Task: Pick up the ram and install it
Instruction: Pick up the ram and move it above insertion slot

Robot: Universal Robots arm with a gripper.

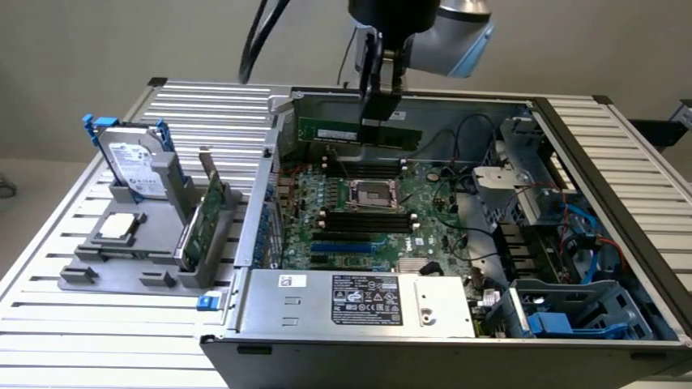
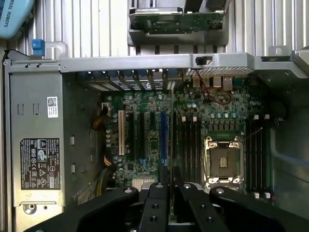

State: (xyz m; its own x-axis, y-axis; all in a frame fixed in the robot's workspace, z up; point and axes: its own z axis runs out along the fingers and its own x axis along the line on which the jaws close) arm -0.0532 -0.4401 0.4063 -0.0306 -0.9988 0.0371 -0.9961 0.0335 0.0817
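Green and thin, the ram (image 1: 330, 130) hangs level above the open computer case (image 1: 465, 99). The gripper (image 1: 374, 126) is clamped on it near its middle from above. In the exterior view it floats over the far part of the motherboard (image 1: 433, 219), at twelve o'clock from the CPU socket (image 1: 373, 194). From the wrist camera the ram (image 2: 171, 145) shows edge-on, a thin line running out from the gripper (image 2: 170, 193) alongside the black memory slots (image 2: 189, 145). The grey power supply (image 1: 368, 300) lies at six o'clock from the socket. On the slatted worktop (image 1: 97, 332), at nine o'clock from the case, a hard drive (image 1: 135, 166) and an expansion card (image 1: 207, 211) stand in a grey holder (image 1: 119, 275).
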